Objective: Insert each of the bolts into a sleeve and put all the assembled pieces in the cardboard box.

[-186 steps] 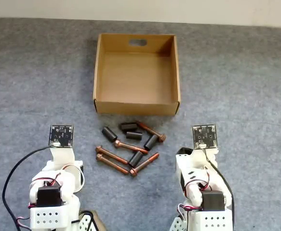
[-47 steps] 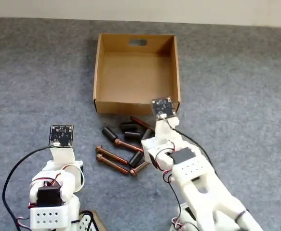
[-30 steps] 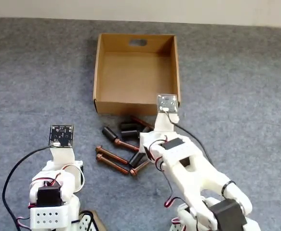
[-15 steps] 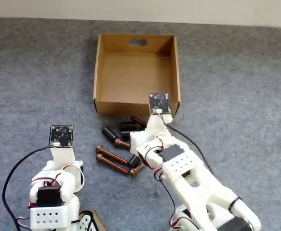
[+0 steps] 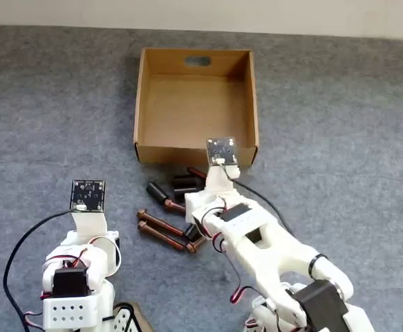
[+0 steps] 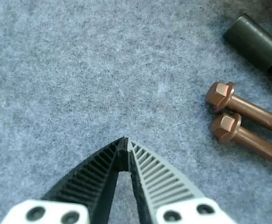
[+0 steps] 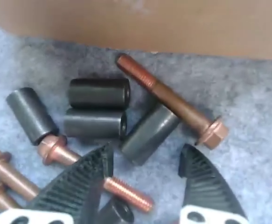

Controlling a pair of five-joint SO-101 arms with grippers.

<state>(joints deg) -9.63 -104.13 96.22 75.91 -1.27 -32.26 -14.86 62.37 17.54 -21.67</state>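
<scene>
The right gripper (image 7: 146, 154) hung low over the pile of parts, just in front of the cardboard box (image 5: 187, 153). Its two fingers were wide apart and held nothing. A tilted sleeve (image 7: 149, 133) lay on the grey carpet (image 5: 339, 104), right in the gap between the finger tips but not touching them. A long bolt (image 7: 173, 105) lay along the far side of that sleeve, touching it, with its head close to one finger. A second bolt (image 7: 126, 192) ran under the other finger. A pair of sleeves (image 7: 98, 93) lay side by side, touching each other, between the tilted sleeve and the box wall. One more dark sleeve (image 7: 31, 115) lay next to them.

The left gripper (image 6: 125, 142) sat back by its own arm, above bare carpet. Its fingers were pressed together with nothing between them. Two bolts (image 6: 247, 105) lay side by side near it, heads pointing its way, but apart from it. A lone sleeve (image 6: 253, 42) lay just past them.
</scene>
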